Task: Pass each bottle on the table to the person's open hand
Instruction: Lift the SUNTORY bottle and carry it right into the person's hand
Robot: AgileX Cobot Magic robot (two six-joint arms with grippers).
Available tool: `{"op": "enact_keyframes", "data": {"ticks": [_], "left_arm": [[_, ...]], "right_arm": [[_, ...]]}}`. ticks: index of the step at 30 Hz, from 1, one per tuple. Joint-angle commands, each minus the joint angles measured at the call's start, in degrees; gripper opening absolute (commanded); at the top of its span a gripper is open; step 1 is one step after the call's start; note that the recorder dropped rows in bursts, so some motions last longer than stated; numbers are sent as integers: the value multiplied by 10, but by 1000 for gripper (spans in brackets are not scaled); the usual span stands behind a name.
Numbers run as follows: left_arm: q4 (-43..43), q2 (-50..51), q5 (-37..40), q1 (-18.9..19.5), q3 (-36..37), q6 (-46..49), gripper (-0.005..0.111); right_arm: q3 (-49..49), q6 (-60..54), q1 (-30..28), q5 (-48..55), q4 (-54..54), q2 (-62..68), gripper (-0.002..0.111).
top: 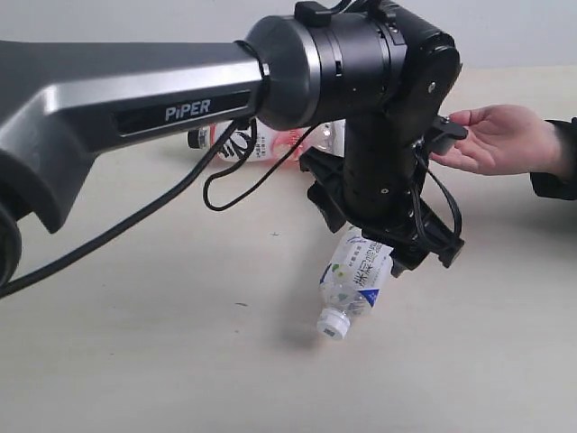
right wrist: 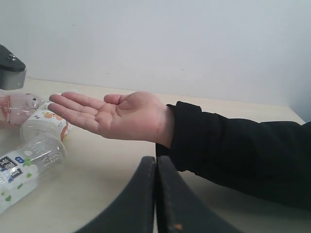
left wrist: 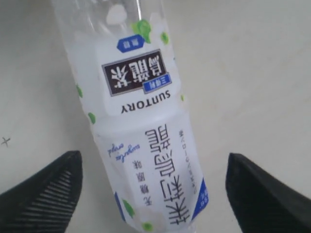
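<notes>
Bottle (left wrist: 141, 121), between left gripper (left wrist: 150, 158) jaws, untouched

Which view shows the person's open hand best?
The right wrist view: the person's open hand shows whole, palm up. The exterior view has its fingertips partly behind the arm; the left wrist view misses it.

"PiPER" on the left arm (top: 135, 90); "SUNTORY" on the bottle (left wrist: 141, 145).
</notes>
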Motion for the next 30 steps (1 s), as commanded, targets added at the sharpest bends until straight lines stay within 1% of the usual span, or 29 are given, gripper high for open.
{"op": "enact_keyframes", "data": {"ticks": [1, 7, 12, 19, 20, 21, 22, 27, 30], "left_arm": [[5, 9, -24, -2, -5, -19, 82], [20, 33, -24, -2, -4, -39, 82], [28, 44, -43, -2, -4, -63, 81], [28, 63, -38, -2, -4, -63, 80], [28, 63, -36, -2, -4, -63, 76], [28, 62, -33, -2, -4, -63, 68], [28, 62, -32, -2, -4, -63, 62], [28, 57, -23, -2, -4, -63, 29], [28, 58, -7, -2, -4, -63, 13]], "right_arm": [[3, -2, -2, -5, 0, -3, 0], [3, -2, -2, -5, 0, -3, 0], [3, -2, -2, -5, 0, -3, 0], [3, -2, -2, -5, 0, -3, 0], [3, -2, -2, -5, 0, -3, 0], [3, -2, -2, -5, 0, -3, 0], [3, -2, -2, -5, 0, -3, 0], [3, -2, -2, -5, 0, -3, 0], [3, -2, -2, -5, 0, -3, 0]]}}
